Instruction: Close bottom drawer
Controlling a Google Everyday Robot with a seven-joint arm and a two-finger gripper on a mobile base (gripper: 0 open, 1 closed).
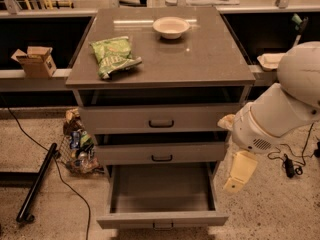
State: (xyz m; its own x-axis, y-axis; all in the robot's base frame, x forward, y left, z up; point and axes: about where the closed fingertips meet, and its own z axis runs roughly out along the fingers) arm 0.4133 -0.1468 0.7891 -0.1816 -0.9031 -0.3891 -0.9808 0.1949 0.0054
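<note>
The bottom drawer (pixel 162 218) of the grey cabinet (pixel 160 59) is pulled far out toward me. Its plain grey tray (pixel 160 189) is empty, and its small dark handle (pixel 163 226) sits at the lower edge of the view. The middle drawer (pixel 161 153) and the top drawer (pixel 161 119) are each a little way out. My white arm (pixel 280 109) reaches in from the right. Its cream gripper (pixel 239 173) hangs pointing down beside the cabinet's right side, just right of the open drawer and above the level of its front, touching nothing.
A green chip bag (pixel 112 56) and a white bowl (pixel 171 27) lie on the cabinet top. A bin of wrappers (pixel 77 146) stands at the cabinet's left, with a black pole (pixel 37 181) and a cable on the floor. A cardboard box (pixel 35 61) is at the left, and cables (pixel 290 164) at the right.
</note>
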